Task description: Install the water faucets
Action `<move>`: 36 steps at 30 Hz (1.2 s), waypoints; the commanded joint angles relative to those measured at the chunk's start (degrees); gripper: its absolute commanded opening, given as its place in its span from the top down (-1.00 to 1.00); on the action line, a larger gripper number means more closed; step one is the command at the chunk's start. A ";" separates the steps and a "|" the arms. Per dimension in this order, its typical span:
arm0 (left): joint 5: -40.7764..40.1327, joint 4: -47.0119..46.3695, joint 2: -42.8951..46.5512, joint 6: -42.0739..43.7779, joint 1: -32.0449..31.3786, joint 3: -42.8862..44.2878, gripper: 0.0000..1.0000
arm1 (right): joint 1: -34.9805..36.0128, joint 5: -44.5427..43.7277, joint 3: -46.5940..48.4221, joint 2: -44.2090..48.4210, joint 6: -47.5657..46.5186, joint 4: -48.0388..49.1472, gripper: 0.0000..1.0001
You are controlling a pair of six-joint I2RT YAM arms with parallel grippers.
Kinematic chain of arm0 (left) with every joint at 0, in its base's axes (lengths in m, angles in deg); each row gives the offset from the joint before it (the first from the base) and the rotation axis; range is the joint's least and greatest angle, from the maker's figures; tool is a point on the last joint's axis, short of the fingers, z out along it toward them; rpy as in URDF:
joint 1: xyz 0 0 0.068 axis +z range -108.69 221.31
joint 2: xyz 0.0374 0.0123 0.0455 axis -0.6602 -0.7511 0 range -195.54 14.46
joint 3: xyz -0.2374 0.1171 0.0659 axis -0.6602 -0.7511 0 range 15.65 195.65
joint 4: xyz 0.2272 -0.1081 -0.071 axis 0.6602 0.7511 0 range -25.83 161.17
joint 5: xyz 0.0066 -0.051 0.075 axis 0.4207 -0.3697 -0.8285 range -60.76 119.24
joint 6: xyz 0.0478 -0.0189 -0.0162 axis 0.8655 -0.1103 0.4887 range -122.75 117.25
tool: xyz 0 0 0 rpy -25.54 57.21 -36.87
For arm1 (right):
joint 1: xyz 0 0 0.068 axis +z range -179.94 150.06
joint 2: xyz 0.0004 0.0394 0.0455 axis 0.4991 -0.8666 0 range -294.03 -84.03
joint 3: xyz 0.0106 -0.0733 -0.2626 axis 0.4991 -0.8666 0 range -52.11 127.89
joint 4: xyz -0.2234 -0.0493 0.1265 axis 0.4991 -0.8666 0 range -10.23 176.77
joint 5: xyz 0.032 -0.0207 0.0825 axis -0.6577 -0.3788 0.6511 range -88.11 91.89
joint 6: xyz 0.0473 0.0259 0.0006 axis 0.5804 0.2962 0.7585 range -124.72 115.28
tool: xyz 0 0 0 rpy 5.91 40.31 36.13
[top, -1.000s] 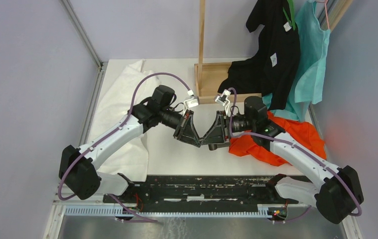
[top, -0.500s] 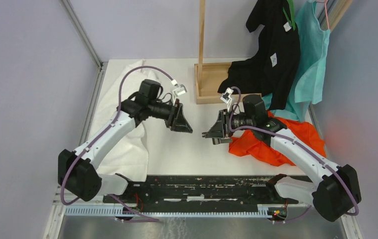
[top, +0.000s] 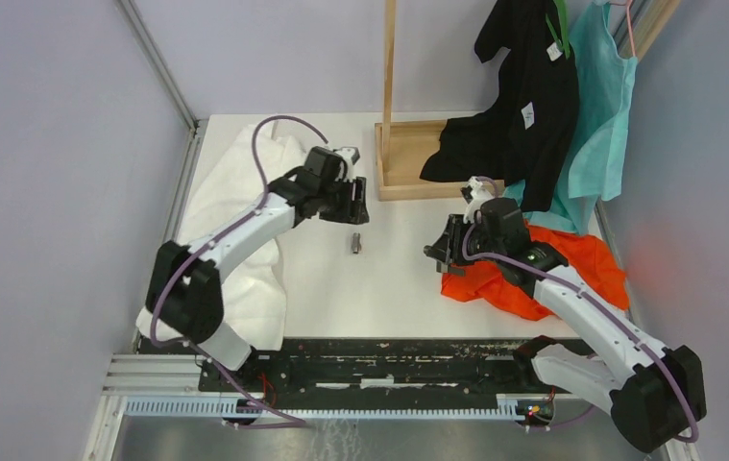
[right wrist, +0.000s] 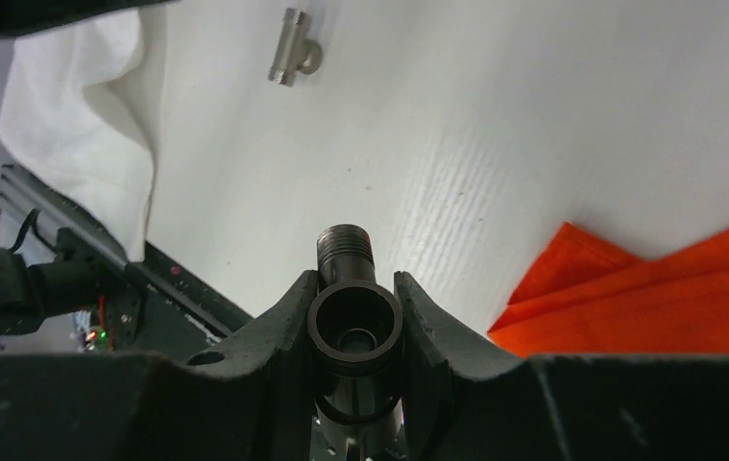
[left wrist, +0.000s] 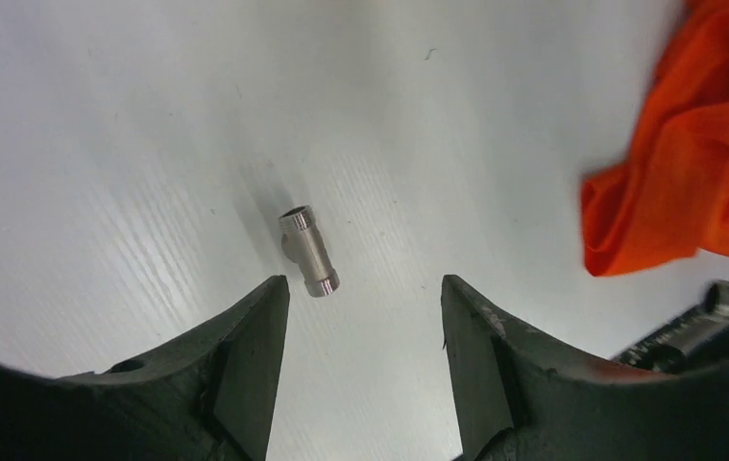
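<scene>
Larger faucet fitting (right wrist: 345, 254) half-hidden, clamped in right pincer (right wrist: 353, 283); left pincer (left wrist: 362, 284) apart.

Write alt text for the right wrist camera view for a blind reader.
The right gripper clamps a dark faucet fitting, its round open end facing the camera. Beyond it, a smaller silver fitting lies on the white table, with white cloth upper left and orange cloth lower right.
</scene>
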 commanded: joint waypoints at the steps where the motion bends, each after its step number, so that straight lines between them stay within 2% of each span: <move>1: -16.08 4.07 -8.00 -3.75 -4.69 4.89 -0.32 | 0.03 -11.08 0.02 5.93 0.21 0.72 0.99; 8: -21.63 6.10 -14.32 -5.91 -7.43 7.31 -0.34 | 0.07 -6.43 3.56 3.67 -2.09 -6.51 0.99; 15: -26.00 7.88 -19.89 -9.81 -9.53 8.40 -0.26 | 0.04 -5.51 2.94 2.26 -1.46 -4.78 0.99; 22: -24.06 7.60 -24.40 -11.91 -10.01 9.28 -0.22 | 0.03 -2.96 2.77 -1.22 -0.82 -3.26 0.99; 29: -24.89 6.61 -24.41 -11.77 -9.97 8.86 -0.01 | 0.06 -1.10 1.26 -1.32 0.33 -1.06 0.99; 32: -23.98 6.86 -25.00 -11.30 -9.98 9.23 0.18 | 0.03 -0.79 0.98 -1.63 0.64 -0.74 0.99; 36: -23.09 6.86 -25.23 -11.60 -9.99 9.28 0.27 | 0.03 1.29 -0.19 -2.16 2.96 2.54 0.99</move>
